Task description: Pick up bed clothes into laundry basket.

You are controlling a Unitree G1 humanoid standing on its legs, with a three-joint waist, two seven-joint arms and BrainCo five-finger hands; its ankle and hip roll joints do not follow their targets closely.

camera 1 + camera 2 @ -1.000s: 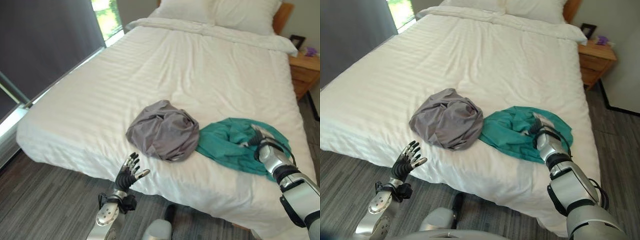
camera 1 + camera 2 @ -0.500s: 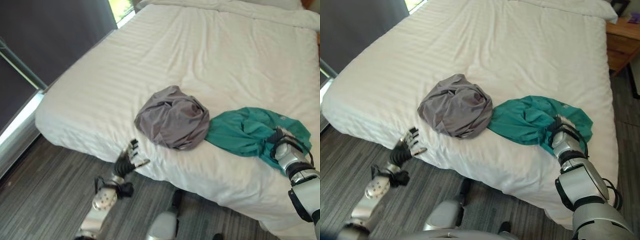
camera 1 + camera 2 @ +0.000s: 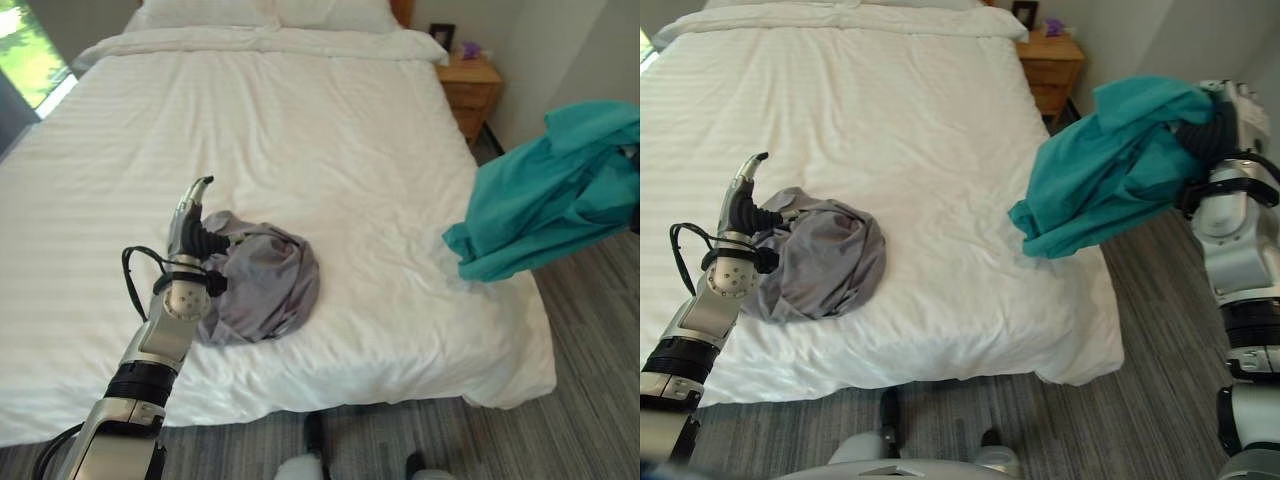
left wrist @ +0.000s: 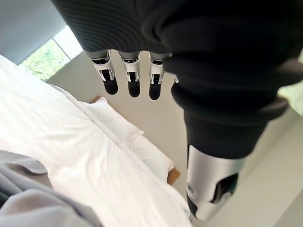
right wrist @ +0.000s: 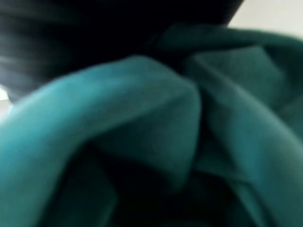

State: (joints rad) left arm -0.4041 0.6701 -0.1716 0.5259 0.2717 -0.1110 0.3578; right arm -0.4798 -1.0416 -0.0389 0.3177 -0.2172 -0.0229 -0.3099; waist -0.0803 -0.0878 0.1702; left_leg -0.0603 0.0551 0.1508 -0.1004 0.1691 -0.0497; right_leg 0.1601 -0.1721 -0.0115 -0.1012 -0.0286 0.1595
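the right robot hand (image 3: 1225, 120) grips a teal garment (image 3: 1110, 170), lifted clear of the bed (image 3: 910, 130) and hanging off its right side over grey plank floor (image 3: 1140, 400). a second ago that garment lay on the bed beside the grey one. the left robot hand (image 3: 192, 215), fingers straight and holding nothing, is now raised at the left edge of the crumpled grey garment (image 3: 255, 285). far beyond both hands are pillows (image 3: 270, 12) and a wooden nightstand (image 3: 470, 85).
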